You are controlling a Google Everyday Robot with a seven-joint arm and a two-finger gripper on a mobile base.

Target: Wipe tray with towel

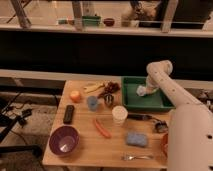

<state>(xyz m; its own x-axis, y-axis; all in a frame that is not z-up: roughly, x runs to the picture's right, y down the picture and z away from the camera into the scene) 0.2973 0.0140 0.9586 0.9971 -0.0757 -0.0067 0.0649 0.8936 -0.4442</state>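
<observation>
1. The small pale whitish cloth towel (140, 91) lies wadded inside the dark green rectangular plastic tray (131, 103), right of frame centre, on the wooden bench (85, 147).
2. The gripper (147, 89) sits on the wad, jaws pressed together, apparently pinching it.
3. The towel looks soft, light and limp. Pinch a bunched fold high up, and it should slide easily over the stiff tray.

My arm (173, 93) rises from the lower right and bends at the elbow above the far edge of the tray (155, 102). It drops to my gripper (146, 90), low in the tray's back left part, fingers clamped on the towel (141, 91).
</observation>
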